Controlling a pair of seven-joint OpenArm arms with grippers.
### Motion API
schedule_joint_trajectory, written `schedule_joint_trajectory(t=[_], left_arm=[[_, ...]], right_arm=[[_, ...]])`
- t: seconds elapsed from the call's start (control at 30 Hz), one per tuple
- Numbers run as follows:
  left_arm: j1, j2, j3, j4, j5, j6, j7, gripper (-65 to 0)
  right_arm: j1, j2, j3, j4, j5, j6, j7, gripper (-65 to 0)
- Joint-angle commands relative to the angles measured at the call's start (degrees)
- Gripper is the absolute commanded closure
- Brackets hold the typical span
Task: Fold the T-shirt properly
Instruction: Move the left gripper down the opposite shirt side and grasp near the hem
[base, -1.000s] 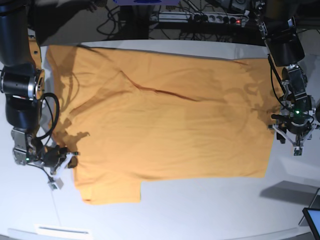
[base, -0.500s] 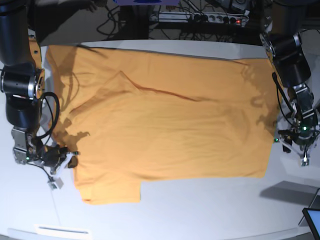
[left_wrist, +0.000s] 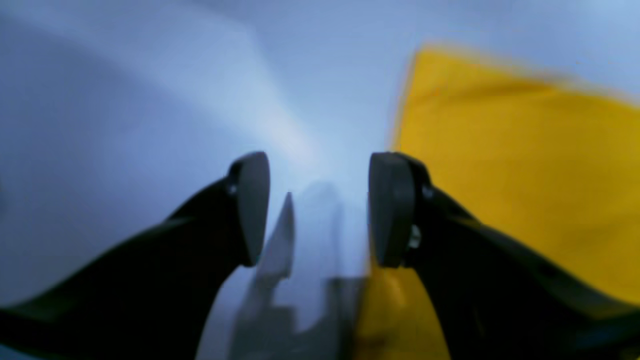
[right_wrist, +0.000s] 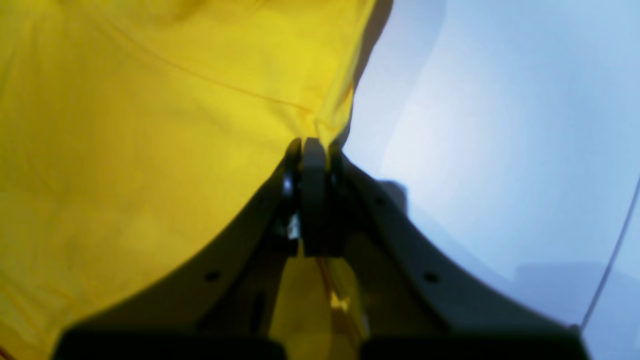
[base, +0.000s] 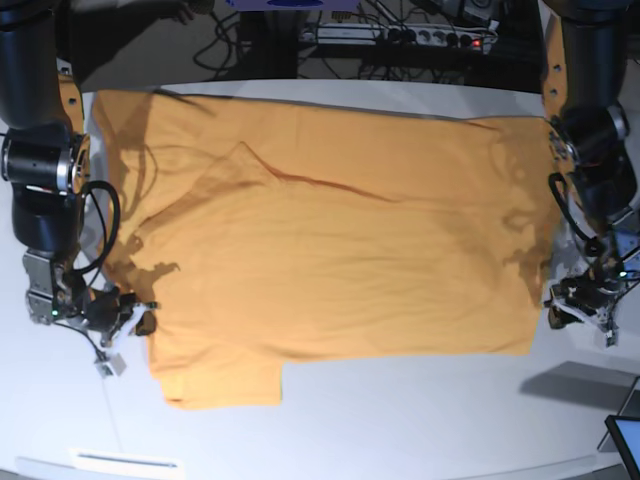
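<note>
The orange-yellow T-shirt (base: 320, 240) lies spread flat over the white table (base: 420, 420), with a crease across its upper middle and a sleeve at the front left. My right gripper (base: 137, 321) sits at the shirt's left edge. In the right wrist view it (right_wrist: 312, 150) is shut on that edge of the shirt (right_wrist: 150, 125). My left gripper (base: 577, 306) is beside the shirt's front right corner. In the left wrist view it (left_wrist: 320, 210) is open and empty over bare table, with the shirt (left_wrist: 525, 175) just to the right of its fingers (left_wrist: 392, 210).
A power strip and cables (base: 400, 35) run along the table's back edge. A dark screen corner (base: 627, 442) shows at the front right. A white strip (base: 125, 462) lies at the front left edge. A thin cable (right_wrist: 615, 250) crosses the table.
My left arm has moved toward the table's front along the shirt's right edge, down to the front right corner. My right gripper has stayed shut on the left edge.
</note>
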Motion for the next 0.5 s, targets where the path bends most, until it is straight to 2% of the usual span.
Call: schedule_joint_trajectory(t=[0.0, 0.17, 0.33, 0.47], left_arm=[[-2.22, -2.27, -0.13, 0.65, -2.53, -0.43, -1.55, -31.9], [-2.49, -4.03, -0.13, 0.74, -8.59, -3.24, -1.55, -31.9], [-1.96, -3.67, -0.05, 0.30, -8.42, -3.77, -1.55, -32.1], [-0.82, -2.09, 0.04, 0.21, -8.33, -3.50, -1.55, -32.1]], right_arm=[[1.30, 0.56, -0.17, 0.57, -0.72, 0.27, -0.82, -0.1], [1.30, 0.65, -0.17, 0.57, -0.72, 0.36, -0.82, -0.1], [1.30, 0.65, -0.17, 0.57, -0.72, 0.45, -0.82, -0.1], [1.30, 0.65, -0.17, 0.57, -0.72, 0.45, -0.90, -0.1]])
